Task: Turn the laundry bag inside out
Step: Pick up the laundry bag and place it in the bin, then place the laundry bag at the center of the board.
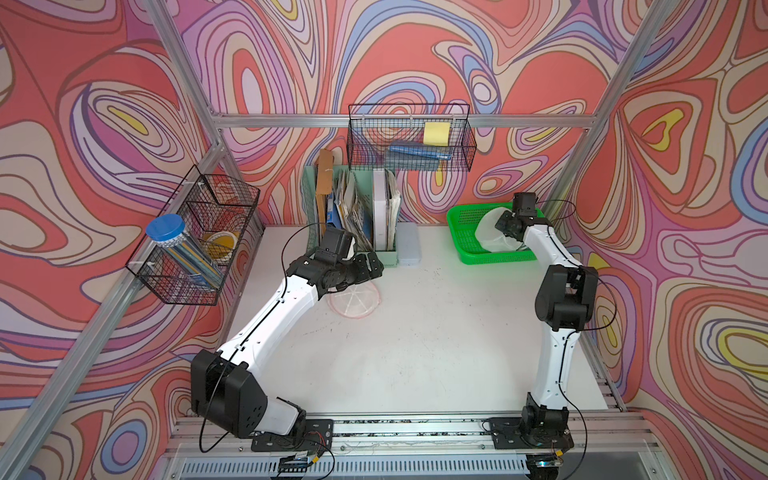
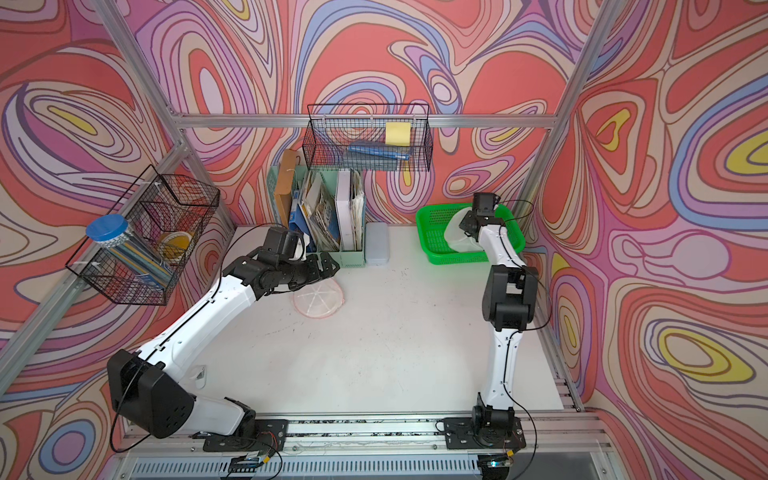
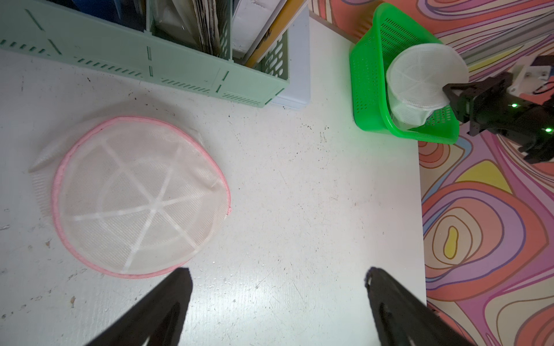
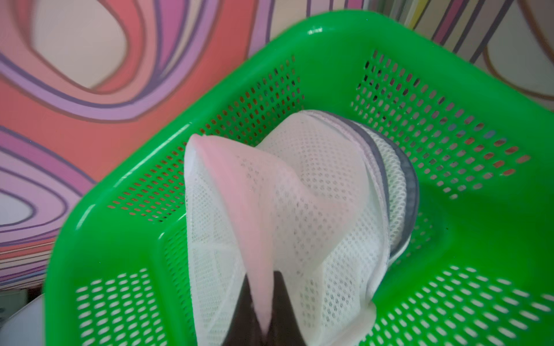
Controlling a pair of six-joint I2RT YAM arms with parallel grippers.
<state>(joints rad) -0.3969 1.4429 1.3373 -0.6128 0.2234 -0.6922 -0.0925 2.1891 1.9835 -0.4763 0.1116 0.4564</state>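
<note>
Right gripper [image 4: 263,293] pinching laundry bag [image 4: 299,194] fold inside green basket [image 4: 449,224]

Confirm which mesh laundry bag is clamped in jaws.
The grey-rimmed white bag in the green basket, pinched by the right gripper. The pink-rimmed bag lies flat on the table, ungripped.

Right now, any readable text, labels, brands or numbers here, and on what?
No text can be read anywhere.
Too small and blurred: print on the papers in the file rack.
Apparently blank: the yellow sticky note.
No markings visible: the white laundry bag, pink-rimmed laundry bag, green basket.
</note>
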